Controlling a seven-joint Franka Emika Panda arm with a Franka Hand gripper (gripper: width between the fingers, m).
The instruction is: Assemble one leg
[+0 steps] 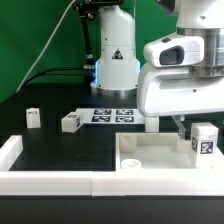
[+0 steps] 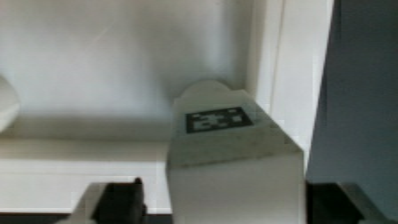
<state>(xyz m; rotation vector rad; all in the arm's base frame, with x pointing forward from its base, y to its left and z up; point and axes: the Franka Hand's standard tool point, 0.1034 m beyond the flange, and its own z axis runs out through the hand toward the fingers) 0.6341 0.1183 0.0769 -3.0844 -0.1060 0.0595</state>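
Observation:
A white leg (image 1: 204, 141) with a square marker tag stands upright at the near corner of the white tabletop (image 1: 150, 152), on the exterior view's right. My gripper (image 1: 188, 127) hangs over it. In the wrist view the leg (image 2: 231, 150) lies between my two dark fingers (image 2: 121, 202), tag facing the camera. One finger sits against the leg and a thin gap shows at the other, so my gripper (image 2: 224, 200) is open around the leg. The tabletop's raised rim (image 2: 276, 60) runs behind the leg.
Two more white legs (image 1: 32, 117) (image 1: 70, 122) lie on the black table on the exterior view's left. The marker board (image 1: 112, 115) lies at the back, before the robot base. A white border (image 1: 60, 182) edges the table's front.

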